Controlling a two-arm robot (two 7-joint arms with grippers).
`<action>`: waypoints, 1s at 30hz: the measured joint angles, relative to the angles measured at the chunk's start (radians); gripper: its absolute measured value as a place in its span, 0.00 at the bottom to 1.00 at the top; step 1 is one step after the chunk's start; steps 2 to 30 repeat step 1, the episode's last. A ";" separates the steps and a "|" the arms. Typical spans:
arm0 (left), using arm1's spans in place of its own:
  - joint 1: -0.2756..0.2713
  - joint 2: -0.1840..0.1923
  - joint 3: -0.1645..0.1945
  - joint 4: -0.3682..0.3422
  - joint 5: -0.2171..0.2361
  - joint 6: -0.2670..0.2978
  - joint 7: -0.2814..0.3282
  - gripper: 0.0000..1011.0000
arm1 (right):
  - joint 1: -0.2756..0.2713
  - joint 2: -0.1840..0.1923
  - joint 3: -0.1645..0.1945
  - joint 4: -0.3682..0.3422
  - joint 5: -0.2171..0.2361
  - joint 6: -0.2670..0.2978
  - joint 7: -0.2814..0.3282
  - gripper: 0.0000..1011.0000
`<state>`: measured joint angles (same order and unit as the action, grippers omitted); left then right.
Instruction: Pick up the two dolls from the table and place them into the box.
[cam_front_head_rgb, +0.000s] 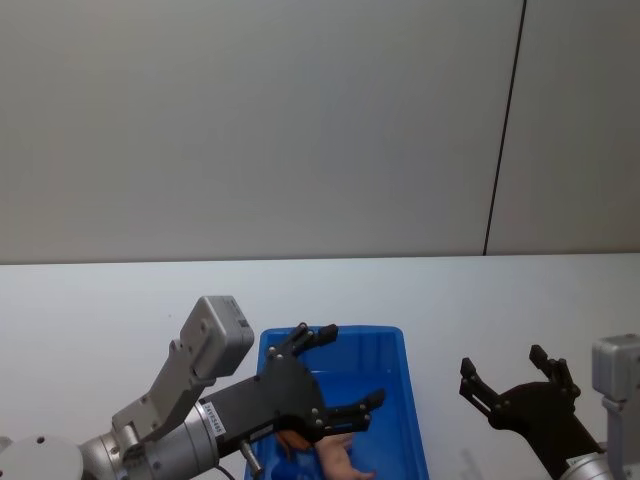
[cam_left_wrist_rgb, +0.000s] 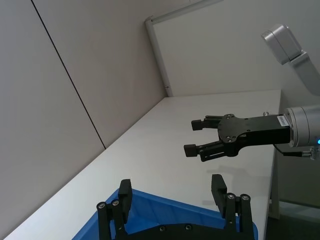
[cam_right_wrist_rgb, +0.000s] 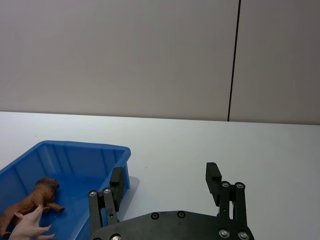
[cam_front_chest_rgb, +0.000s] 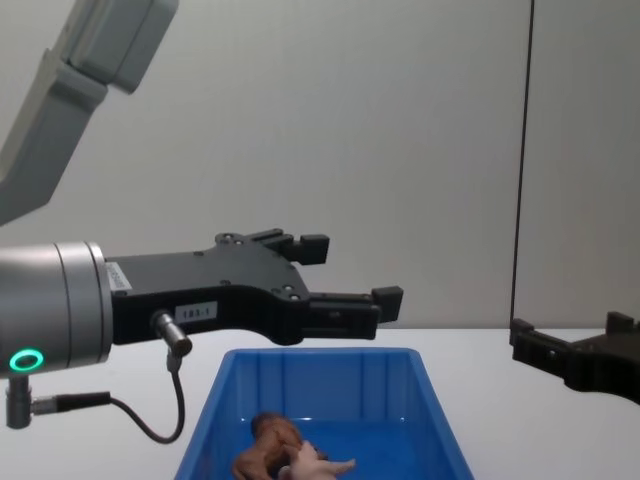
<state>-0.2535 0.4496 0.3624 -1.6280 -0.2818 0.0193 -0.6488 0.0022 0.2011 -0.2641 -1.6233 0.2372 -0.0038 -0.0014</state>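
Both dolls lie inside the blue box (cam_front_head_rgb: 412, 400): the brown animal (cam_front_chest_rgb: 266, 446) on its side and the pale pink pig (cam_front_chest_rgb: 318, 466) against it, also seen as the brown animal (cam_right_wrist_rgb: 36, 199) and the pig (cam_right_wrist_rgb: 29, 228) in the right wrist view. My left gripper (cam_front_head_rgb: 350, 365) hangs open and empty above the box, well clear of the dolls (cam_front_chest_rgb: 355, 270). My right gripper (cam_front_head_rgb: 503, 362) stands open and empty over the white table (cam_front_head_rgb: 100, 300), just right of the box. From the left wrist, the right gripper (cam_left_wrist_rgb: 192, 136) shows farther off.
The box rim (cam_front_chest_rgb: 320, 353) lies directly under the left gripper. Bare white tabletop stretches behind and to both sides of the box. A grey wall with a dark vertical seam (cam_front_head_rgb: 505, 130) closes the far edge of the table.
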 joint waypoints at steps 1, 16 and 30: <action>0.000 0.000 0.000 0.000 0.000 0.000 -0.001 0.99 | 0.000 0.000 0.000 0.000 0.000 0.000 0.000 0.99; 0.000 0.000 0.000 0.000 0.000 0.000 -0.001 0.99 | 0.000 0.000 0.000 0.000 0.000 0.000 0.000 0.99; 0.000 0.000 0.000 0.000 0.000 0.000 -0.001 0.99 | 0.000 0.000 0.000 0.000 0.000 0.000 0.000 0.99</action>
